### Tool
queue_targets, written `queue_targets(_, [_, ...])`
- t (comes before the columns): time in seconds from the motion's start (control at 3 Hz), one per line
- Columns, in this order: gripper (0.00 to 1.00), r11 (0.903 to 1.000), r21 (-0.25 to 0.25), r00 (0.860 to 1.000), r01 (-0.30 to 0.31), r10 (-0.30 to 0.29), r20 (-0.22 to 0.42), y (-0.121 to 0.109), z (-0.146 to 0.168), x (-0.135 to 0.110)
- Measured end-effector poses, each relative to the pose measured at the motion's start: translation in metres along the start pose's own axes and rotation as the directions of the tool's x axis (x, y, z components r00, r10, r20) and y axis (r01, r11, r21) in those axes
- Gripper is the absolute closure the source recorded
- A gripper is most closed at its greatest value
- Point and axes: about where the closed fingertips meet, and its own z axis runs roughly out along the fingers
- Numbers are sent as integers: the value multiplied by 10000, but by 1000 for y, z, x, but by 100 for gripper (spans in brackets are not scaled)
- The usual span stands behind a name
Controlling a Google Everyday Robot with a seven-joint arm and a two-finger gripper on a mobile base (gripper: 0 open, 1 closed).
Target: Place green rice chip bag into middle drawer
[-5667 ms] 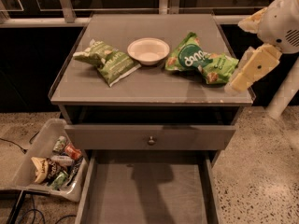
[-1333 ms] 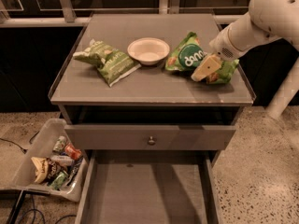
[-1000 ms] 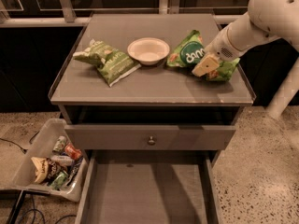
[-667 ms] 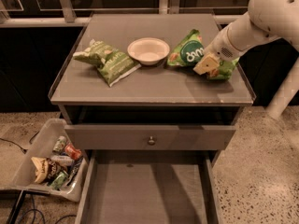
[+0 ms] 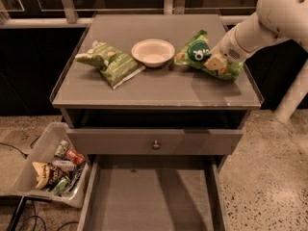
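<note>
One claw (image 5: 215, 62) at crinkly green rice chip bag (image 5: 196, 51).

Pale olive-green snack bag (image 5: 111, 61) lies left on the grey tabletop (image 5: 159, 88), a round white bowl (image 5: 153, 52) beside it; the gripper (image 5: 215, 61) is right of the bowl. Clear plastic bin (image 5: 34, 155) of snacks stands on the speckled floor (image 5: 269, 177).

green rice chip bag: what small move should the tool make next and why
Probably a short lift straight up. The tool sits on the right part of the green rice chip bag, which lies on the cabinet top, while the middle drawer is open below. Raising it slightly would show whether the bag comes along.
</note>
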Motion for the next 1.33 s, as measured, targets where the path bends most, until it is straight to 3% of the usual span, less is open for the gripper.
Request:
queue_targets(0.67, [100, 10000, 8, 10000, 28, -28, -64, -2, -3, 0])
queue_targets(1.33, [100, 9997, 17, 9977, 259, -260, 620, 25, -65, 5])
